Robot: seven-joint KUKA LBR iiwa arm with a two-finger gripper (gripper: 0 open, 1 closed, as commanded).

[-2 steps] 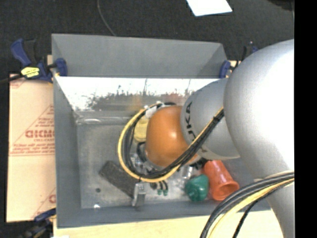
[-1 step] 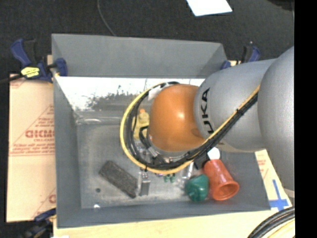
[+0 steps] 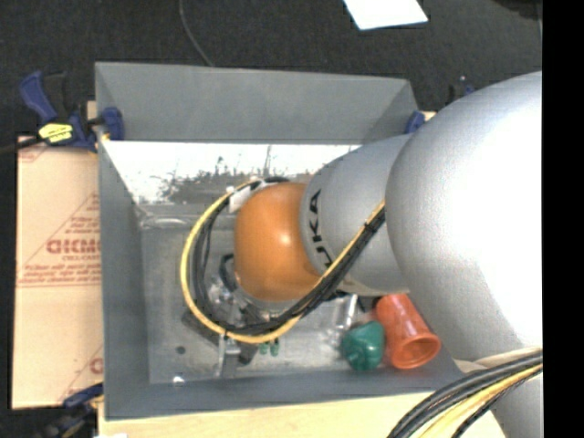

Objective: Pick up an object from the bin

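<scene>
The gripper (image 3: 234, 340) sits low at the near left of the bin (image 3: 123, 272), I cannot tell if it is open or holding anything, and the green lump (image 3: 363, 348) and orange cup (image 3: 408, 333) lie side by side off to its right.

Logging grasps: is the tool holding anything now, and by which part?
Cannot be told: the arm's orange cover hides most of the tool. The orange cup and green piece lie apart from it.

Orange flared cup (image 3: 408, 333) touching green lump (image 3: 363, 347); white paper (image 3: 380, 2) on dark floor (image 3: 274, 16).
</scene>
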